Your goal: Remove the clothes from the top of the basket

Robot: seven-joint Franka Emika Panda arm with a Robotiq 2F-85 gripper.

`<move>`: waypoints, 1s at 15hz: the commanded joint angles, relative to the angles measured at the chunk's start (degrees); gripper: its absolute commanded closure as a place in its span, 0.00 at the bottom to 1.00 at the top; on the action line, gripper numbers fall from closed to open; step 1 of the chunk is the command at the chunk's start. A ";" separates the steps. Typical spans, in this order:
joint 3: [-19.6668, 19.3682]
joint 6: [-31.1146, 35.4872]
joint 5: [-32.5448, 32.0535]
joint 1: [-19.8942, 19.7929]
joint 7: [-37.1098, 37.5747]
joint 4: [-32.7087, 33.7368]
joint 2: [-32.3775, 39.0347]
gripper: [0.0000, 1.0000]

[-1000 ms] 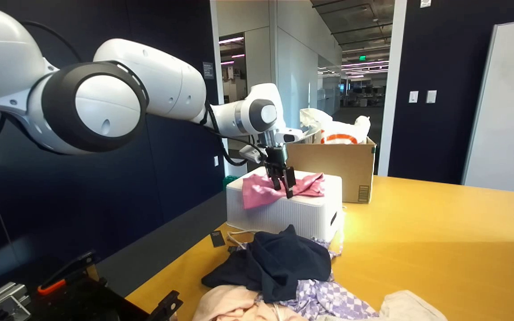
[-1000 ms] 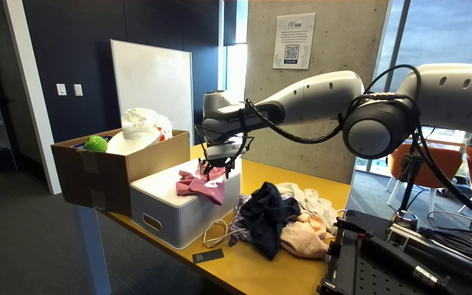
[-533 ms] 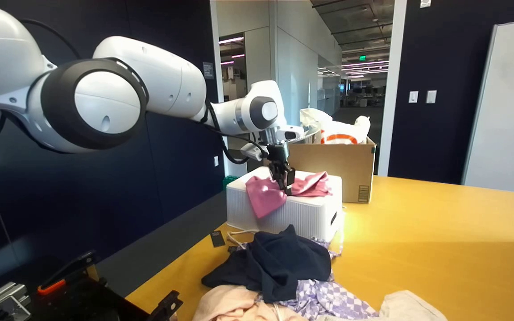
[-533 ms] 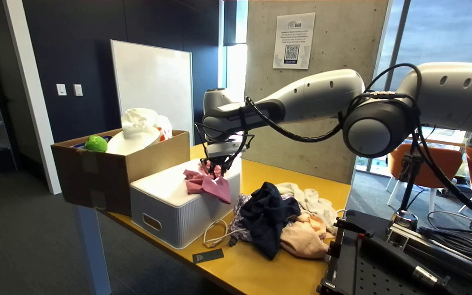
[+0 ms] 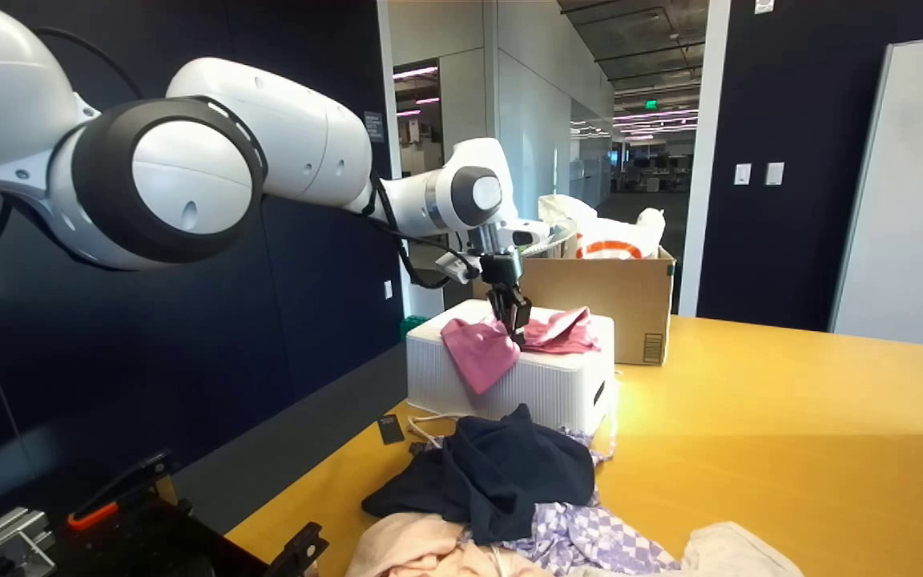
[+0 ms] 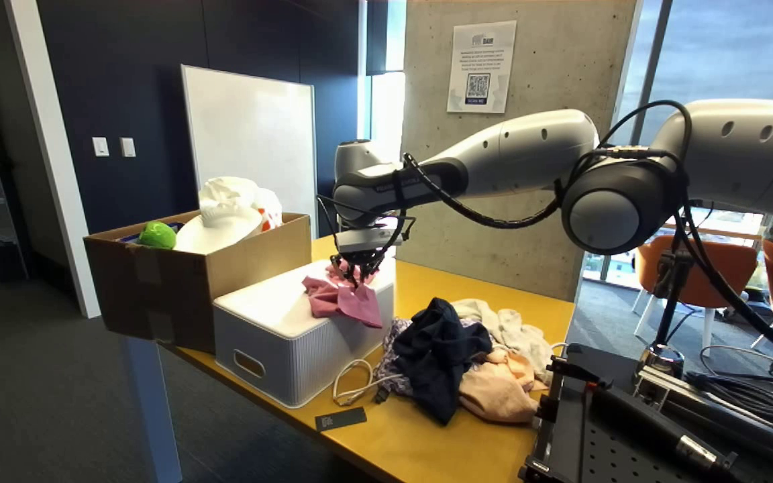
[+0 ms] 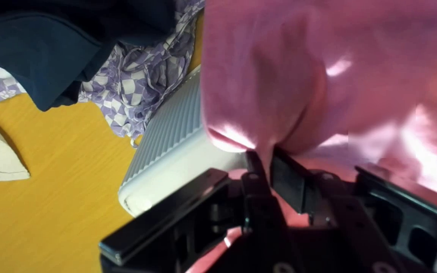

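The gripper is clamped on the pink cloth, a narrow gathered fold caught in its jaws in the wrist view. The cloth lies on top of the basket, bunched to both sides of the pinch, with a flap hanging over the ribbed wall in both exterior views. Off the basket, heaped on the table, are the navy cloth, the checked cloth and the peach cloth; the box stands beyond the basket, on the side away from them.

Slipping looks the chief risk: the fold seems thin and most of the fabric lies outside it, so a quick lift could pull it free. A low carry would probably drag the slack across the top and might shift the basket along with it. Should the cloth go toward the others, its tail could snag the loose cord.

How deep the fold sits in the jaws is hard to tell: the wrist view is blurred there and its edges cut off part of the cloth. In both exterior views, folds and dark metal hide the contact. Whether the cloth under the gripper is clear of the top cannot be made out.
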 commanded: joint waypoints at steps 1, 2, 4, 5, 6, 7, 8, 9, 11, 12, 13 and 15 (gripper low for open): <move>-0.60 -3.61 -0.04 -0.54 5.22 -0.64 -3.69 0.97; -0.87 -4.65 -0.09 -0.72 7.46 -0.54 -4.87 0.97; -1.44 -7.09 -0.36 -0.72 11.95 -0.71 -6.97 0.97; -1.72 -8.37 -0.55 -0.70 14.06 -0.75 -8.03 0.97; -2.02 -11.04 -0.78 -0.27 16.37 -1.27 -9.09 0.97; -2.24 -13.24 -1.02 0.05 18.34 -1.49 -9.98 0.97; -2.35 -16.19 -1.18 0.35 20.30 -1.90 -10.76 0.97; -2.13 -18.61 -1.06 0.49 21.81 -2.08 -11.33 0.97; -1.57 -22.27 -0.95 0.82 23.09 -1.30 -11.63 0.97; -1.37 -23.11 -0.83 0.92 23.86 -0.76 -11.57 0.97; -1.21 -23.45 -0.67 1.02 24.74 -0.63 -11.62 0.97; -0.79 -24.33 -0.07 1.05 27.36 -0.79 -11.79 0.97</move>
